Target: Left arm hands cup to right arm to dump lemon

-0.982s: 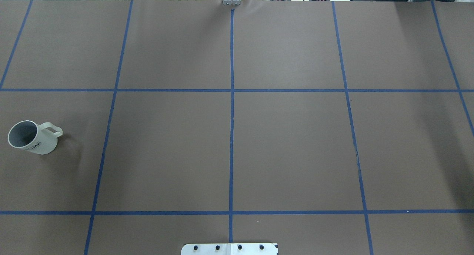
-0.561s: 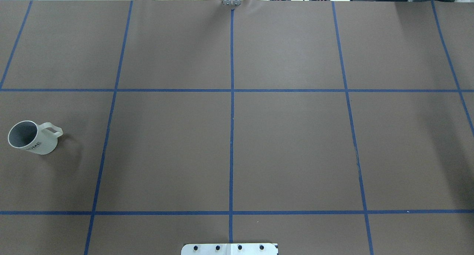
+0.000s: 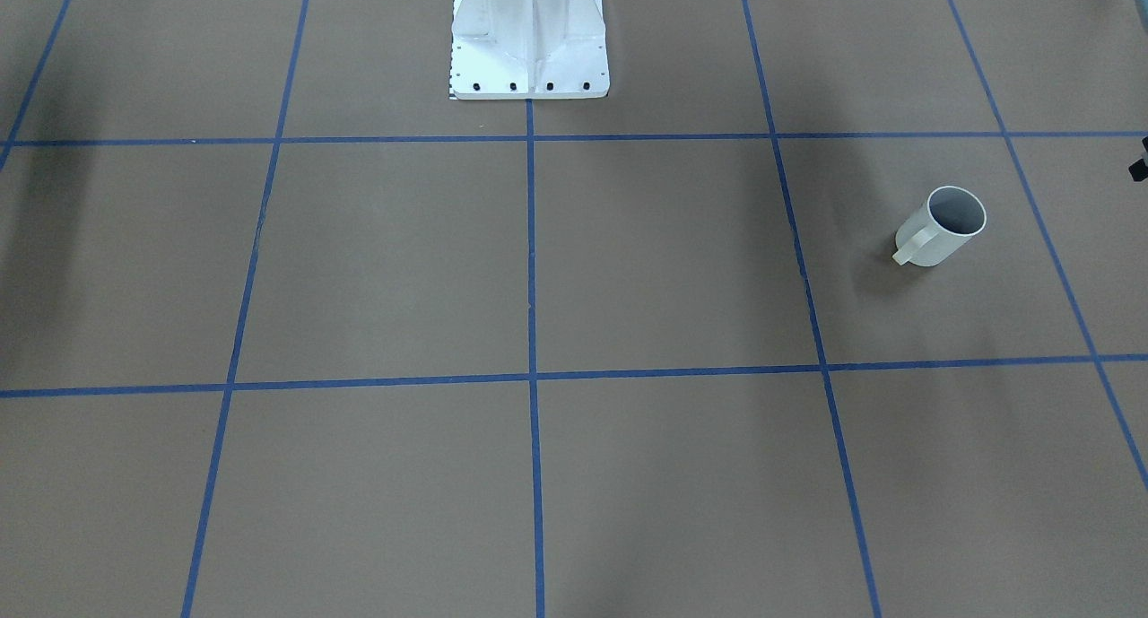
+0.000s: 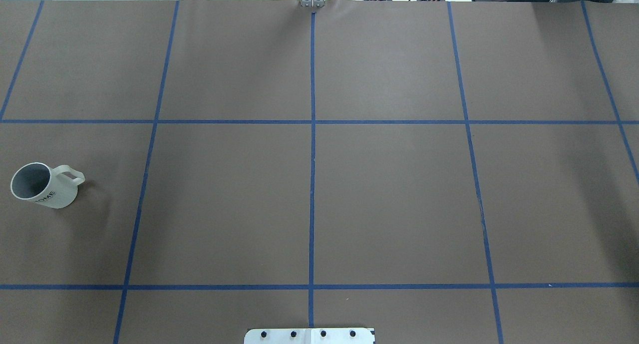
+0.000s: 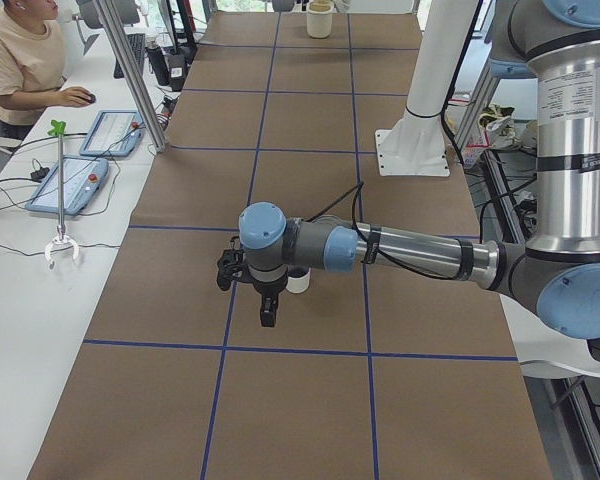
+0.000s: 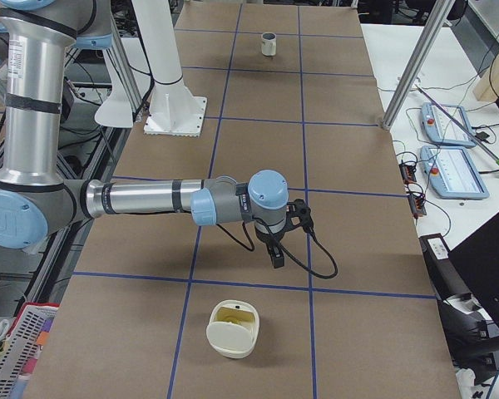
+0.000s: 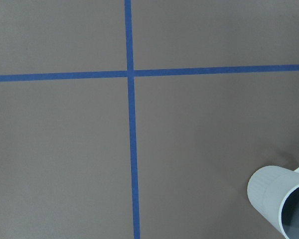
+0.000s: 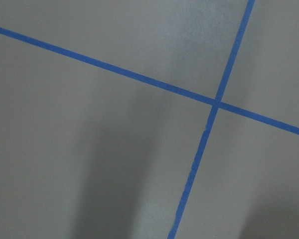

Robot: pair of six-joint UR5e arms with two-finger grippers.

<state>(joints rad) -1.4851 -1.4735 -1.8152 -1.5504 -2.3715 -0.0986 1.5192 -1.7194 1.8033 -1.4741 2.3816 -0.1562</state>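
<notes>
The white cup (image 4: 45, 186) stands upright on the brown table at the far left of the overhead view, handle toward the table's middle, with dark lettering on its side. It also shows in the front-facing view (image 3: 942, 228), the left wrist view (image 7: 284, 204) and far off in the right side view (image 6: 268, 43). What shows of its grey inside holds no lemon; the lemon is not in view. In the left side view, my left gripper (image 5: 250, 295) hangs just beside the cup (image 5: 298, 281). My right gripper (image 6: 276, 249) hangs over bare table. I cannot tell if either is open.
The robot's white base plate (image 4: 309, 335) sits at the near middle edge. A cream container (image 6: 233, 328) stands upright near the table's right end. An operator (image 5: 20, 60) sits at a side bench with control pendants (image 5: 80, 185). Blue tape lines grid the table.
</notes>
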